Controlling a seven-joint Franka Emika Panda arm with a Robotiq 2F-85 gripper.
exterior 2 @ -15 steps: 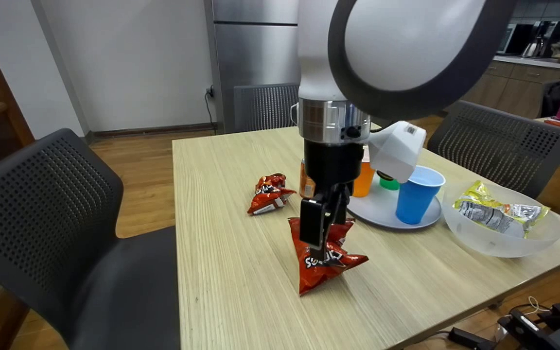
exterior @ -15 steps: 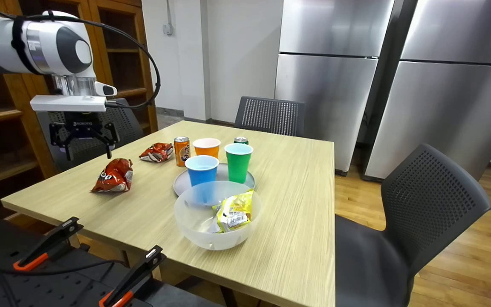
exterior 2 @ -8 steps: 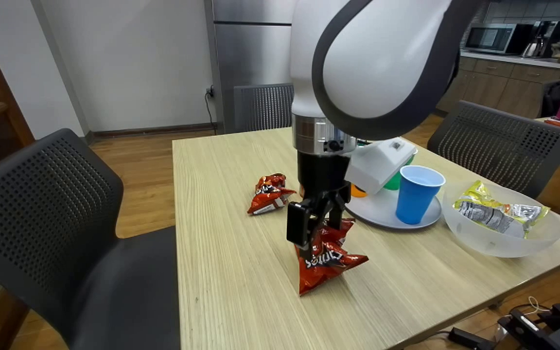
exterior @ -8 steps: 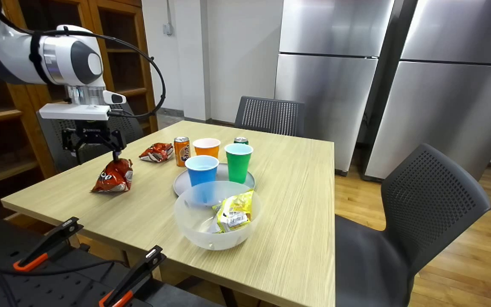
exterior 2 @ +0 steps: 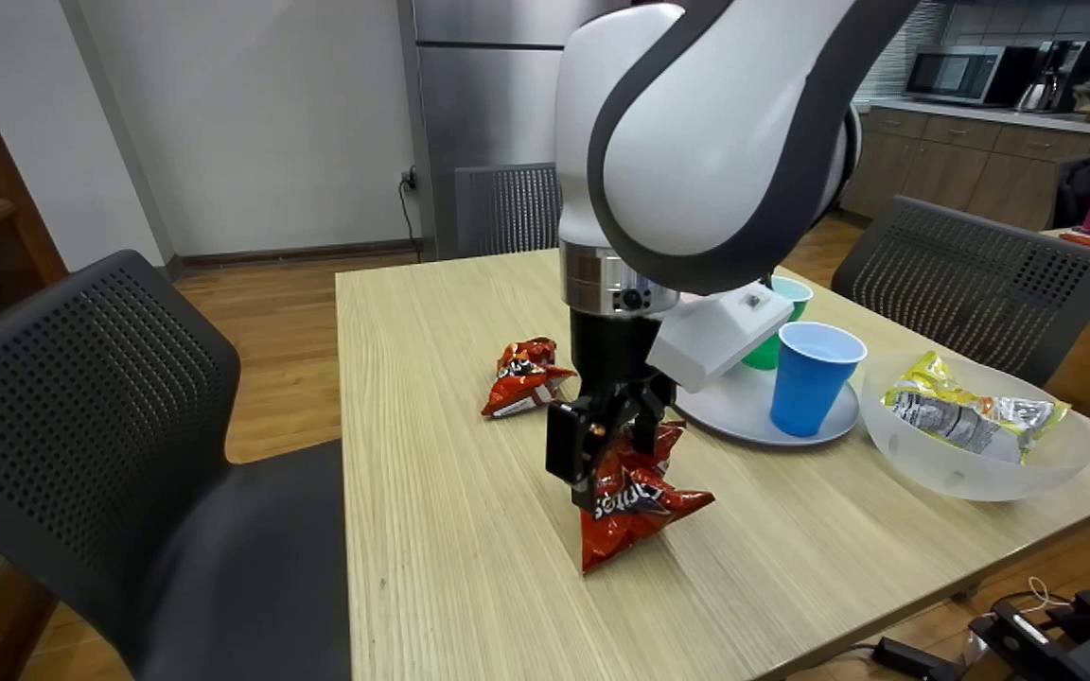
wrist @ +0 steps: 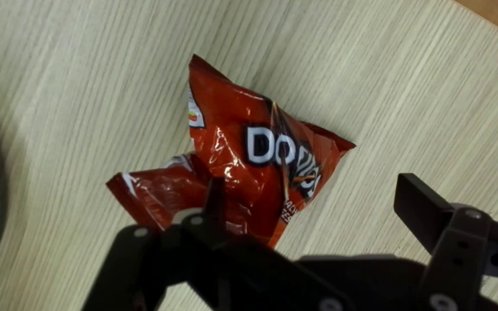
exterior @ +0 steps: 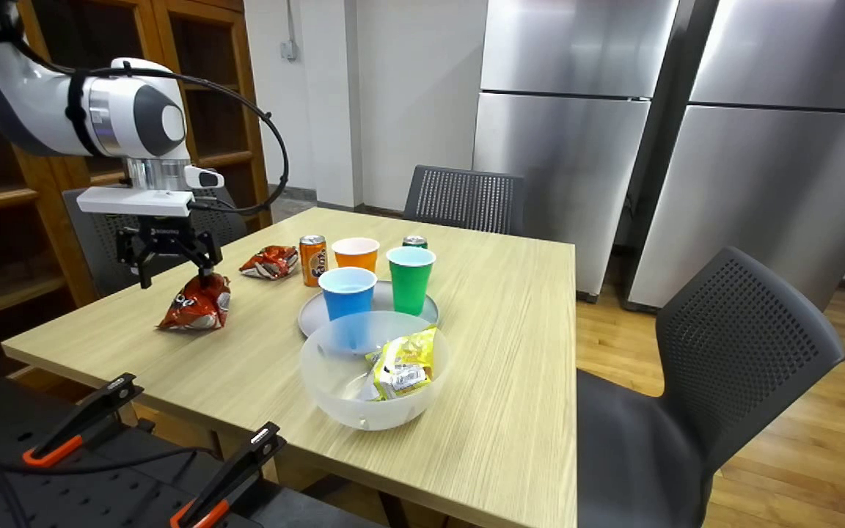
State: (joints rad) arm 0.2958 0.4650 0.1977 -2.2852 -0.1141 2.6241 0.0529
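A red Doritos bag [wrist: 231,142] lies crumpled on the wooden table, one corner sticking up. Over it stands my gripper [wrist: 310,183], its jaws wide apart. In the wrist view the left finger [wrist: 215,194] overlaps the bag's lower part, and the right finger [wrist: 419,207] is over bare wood beyond the bag's edge. An exterior view shows the gripper [exterior: 175,283] low at the bag [exterior: 194,308], a fingertip at its top. From the opposite angle the gripper [exterior 2: 613,468] hides part of the bag [exterior 2: 640,515]. Nothing is gripped; whether the left finger presses the bag is hard to tell.
A second red bag [exterior: 270,262] lies beside an orange can [exterior: 313,262]. Near it stand an orange cup [exterior: 356,253], and a blue cup [exterior: 347,293] and a green cup [exterior: 409,286] on a grey plate [exterior 2: 734,411]. A translucent bowl [exterior: 371,418] holds a yellow bag [exterior: 404,363].
My arm has come down and across, bringing the open gripper from above the red bag to its level. The bag has shifted very slightly. The other objects have stayed put.
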